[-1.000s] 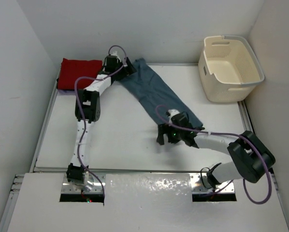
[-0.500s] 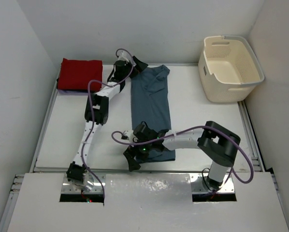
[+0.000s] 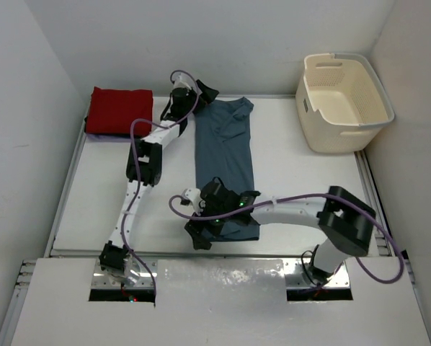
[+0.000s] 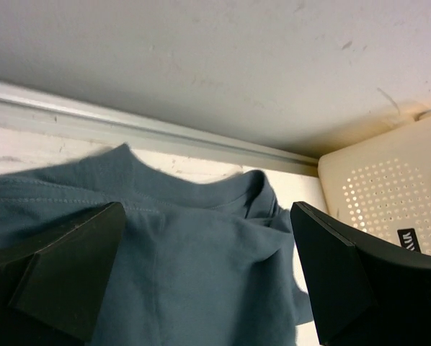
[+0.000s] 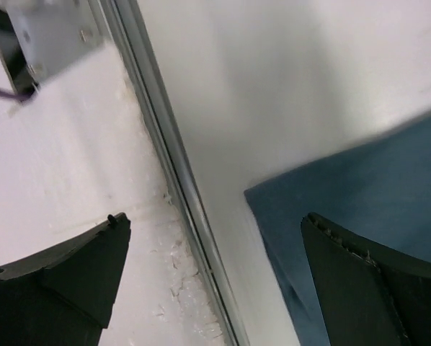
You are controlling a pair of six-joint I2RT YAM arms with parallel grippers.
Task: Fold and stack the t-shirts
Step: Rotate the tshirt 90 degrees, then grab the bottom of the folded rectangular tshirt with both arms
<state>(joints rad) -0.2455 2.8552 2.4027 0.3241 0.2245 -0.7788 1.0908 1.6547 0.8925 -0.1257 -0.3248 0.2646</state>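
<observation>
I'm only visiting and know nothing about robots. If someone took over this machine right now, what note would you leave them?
Left gripper: open, holding nothing, over the collar end of the teal t-shirt.
Right gripper: open, holding nothing, at that shirt's near hem.
Red t-shirt: folded, at the far left corner of the table.
Laundry basket: far right corner, no shirt visible inside.
Done: red folded; teal laid out as a long narrow strip.
Left: fold the teal shorter and stack it on the red. No other shirts are clearly in view, except a folded lavender one under the red.
</observation>
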